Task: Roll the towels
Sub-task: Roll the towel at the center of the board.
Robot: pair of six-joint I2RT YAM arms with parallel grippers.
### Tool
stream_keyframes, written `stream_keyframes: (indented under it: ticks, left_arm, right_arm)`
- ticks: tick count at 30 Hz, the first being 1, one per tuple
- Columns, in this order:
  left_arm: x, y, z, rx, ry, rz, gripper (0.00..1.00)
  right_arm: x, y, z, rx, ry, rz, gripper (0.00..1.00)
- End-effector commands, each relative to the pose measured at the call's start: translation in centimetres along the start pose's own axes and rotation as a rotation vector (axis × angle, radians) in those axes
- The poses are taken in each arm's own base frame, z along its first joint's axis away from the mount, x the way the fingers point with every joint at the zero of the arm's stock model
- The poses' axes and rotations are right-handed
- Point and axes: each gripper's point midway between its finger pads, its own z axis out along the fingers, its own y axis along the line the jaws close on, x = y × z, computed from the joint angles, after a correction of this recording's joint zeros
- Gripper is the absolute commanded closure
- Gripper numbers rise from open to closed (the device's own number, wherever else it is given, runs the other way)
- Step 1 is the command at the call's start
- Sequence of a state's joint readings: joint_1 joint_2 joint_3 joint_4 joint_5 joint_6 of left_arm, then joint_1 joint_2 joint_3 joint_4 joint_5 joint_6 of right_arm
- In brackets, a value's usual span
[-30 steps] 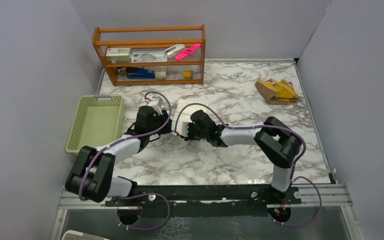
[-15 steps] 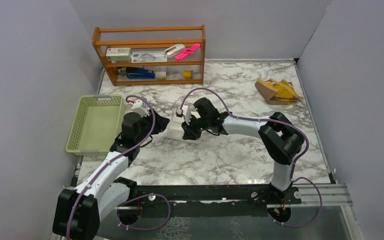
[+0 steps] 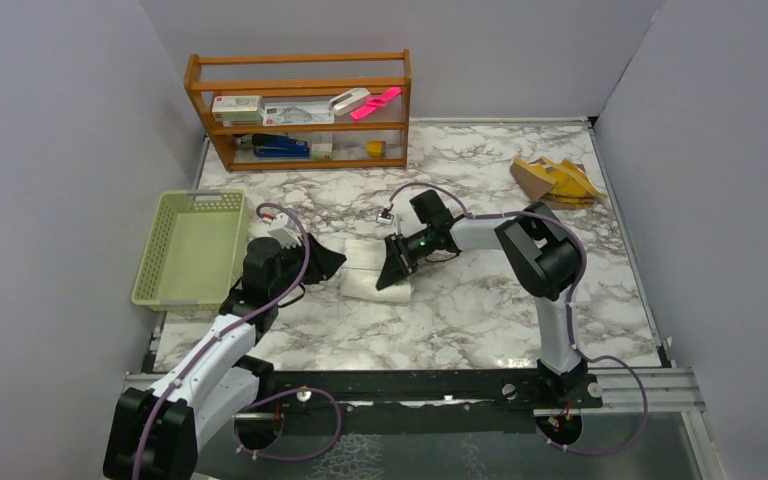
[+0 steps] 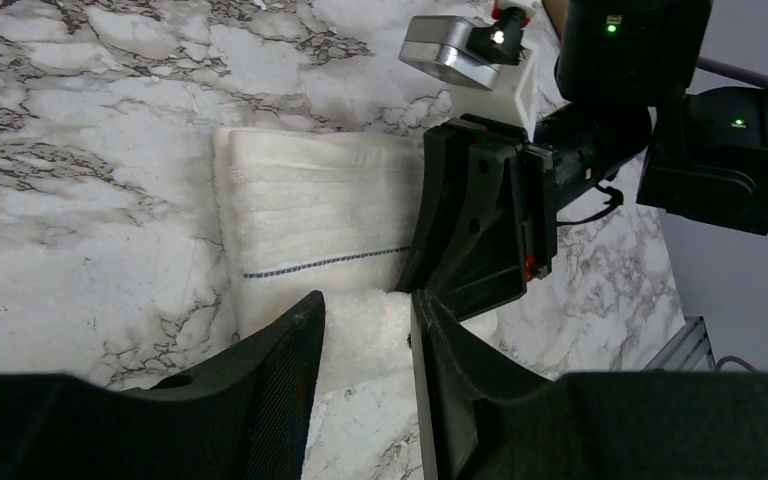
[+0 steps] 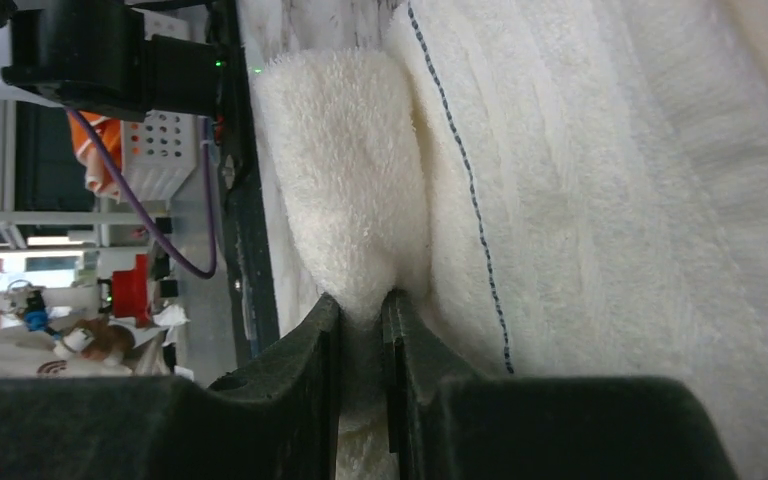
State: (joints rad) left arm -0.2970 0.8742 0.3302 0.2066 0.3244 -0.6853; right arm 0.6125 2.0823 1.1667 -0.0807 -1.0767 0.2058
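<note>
The white towel (image 3: 365,268) lies on the marble table between my two grippers, with a thin dark stripe across it (image 4: 320,215). My left gripper (image 3: 336,262) is at its left edge, and its jaws are part open and empty above it (image 4: 368,312). My right gripper (image 3: 393,272) is at the towel's right edge, shut on a pinched fold (image 5: 360,310) that bulges beyond the tips. The right gripper also shows in the left wrist view (image 4: 480,230). The mustard-yellow towel (image 3: 556,180) lies crumpled at the far right, away from both grippers.
A pale green basket (image 3: 192,250) stands at the table's left edge, close to my left arm. A wooden shelf (image 3: 300,110) with boxes and small items stands at the back left. Grey walls close in both sides.
The right gripper moved toward the front of the table. The left arm rose.
</note>
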Motion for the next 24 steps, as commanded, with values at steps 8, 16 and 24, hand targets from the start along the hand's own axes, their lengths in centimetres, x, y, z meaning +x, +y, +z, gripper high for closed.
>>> stream_keyframes:
  ticks: [8,16,24]
  left_arm:
    - [3.2,-2.7,1.5,0.168,0.136,-0.015,0.6]
    - [5.8,-1.2,3.6,0.119,0.197,-0.02,0.6]
    - [6.9,3.8,5.4,-0.091,0.198,-0.001,0.62]
  right_arm:
    - [-0.5,-1.9,1.2,-0.046,0.041,0.224,0.87]
    - [-1.5,-3.7,1.2,0.065,0.038,0.206,0.85]
    - [-3.0,-1.3,-0.2,0.071,-0.004,0.022,0.54]
